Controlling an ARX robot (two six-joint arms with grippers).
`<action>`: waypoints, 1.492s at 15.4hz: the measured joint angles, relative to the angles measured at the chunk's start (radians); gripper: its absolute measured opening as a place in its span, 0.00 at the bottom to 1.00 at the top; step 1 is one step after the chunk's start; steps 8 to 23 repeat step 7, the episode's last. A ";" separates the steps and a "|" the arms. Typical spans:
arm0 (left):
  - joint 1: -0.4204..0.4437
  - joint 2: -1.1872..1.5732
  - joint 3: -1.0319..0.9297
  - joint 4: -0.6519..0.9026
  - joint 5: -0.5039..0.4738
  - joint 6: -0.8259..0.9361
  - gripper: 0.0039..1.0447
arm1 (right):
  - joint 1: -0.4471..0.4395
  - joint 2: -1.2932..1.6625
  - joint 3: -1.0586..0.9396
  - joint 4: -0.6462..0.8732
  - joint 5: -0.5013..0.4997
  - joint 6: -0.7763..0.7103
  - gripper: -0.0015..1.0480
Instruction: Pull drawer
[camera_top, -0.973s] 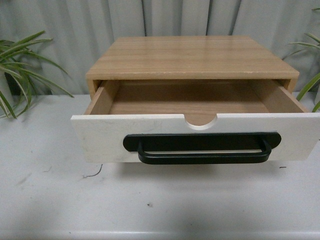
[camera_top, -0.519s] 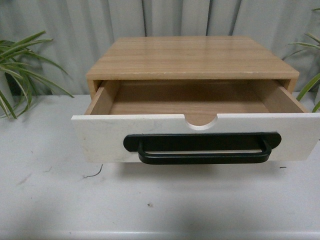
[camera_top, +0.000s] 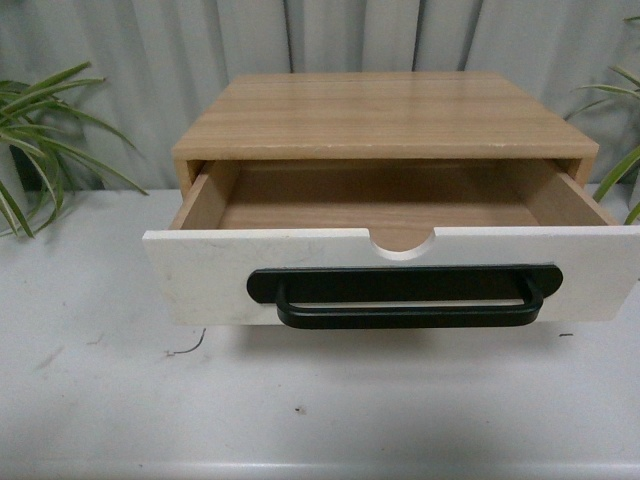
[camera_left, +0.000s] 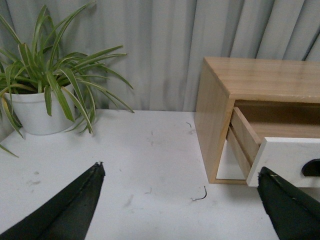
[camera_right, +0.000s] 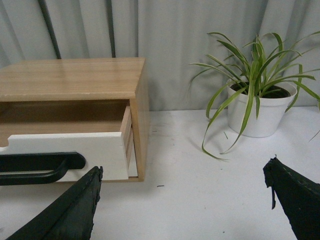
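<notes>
- White table (camera_top: 110, 400), scuffed, small dark specks; a thin curl of wire (camera_top: 188, 347) lies on it just left of the drawer front.
- Left gripper (camera_left: 180, 200): both black fingers in left wrist view, spread wide apart, nothing between them, over bare table. Neither arm shows in front view.
- Right gripper (camera_right: 182, 200): same state, fingers wide apart, empty, above the table.
- Drawer (camera_top: 200, 275) sits pulled out of the wooden cabinet (camera_top: 380, 115), white front well forward of the cabinet face, wooden floor and sides exposed, interior bare.
- Black bar handle (camera_top: 405, 297) runs across the lower middle of the front; semicircular notch (camera_top: 402, 244) cut in the top edge, centred above it.
- Drawer vs grippers: apart, no contact. In left wrist view the front's left end is just beyond the left gripper's inner finger (camera_left: 290, 210); in right wrist view the handle's right end is just beyond the right gripper's inner finger (camera_right: 65, 210).
- 2 spider plants in white pots flank the cabinet: left plant (camera_left: 45, 95) and right plant (camera_right: 255, 95), both well clear of it.
- Back: grey pleated curtain (camera_top: 330, 35) across the full width.
</notes>
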 joint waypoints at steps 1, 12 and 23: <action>0.000 0.000 0.000 0.000 0.000 0.001 0.96 | 0.000 0.000 0.000 0.000 0.000 0.002 0.95; 0.000 0.000 0.000 0.000 0.000 0.001 0.94 | 0.000 0.000 0.000 0.000 0.000 0.001 0.94; 0.000 0.000 0.000 0.000 0.000 0.001 0.94 | 0.000 0.000 0.000 0.000 0.000 0.001 0.94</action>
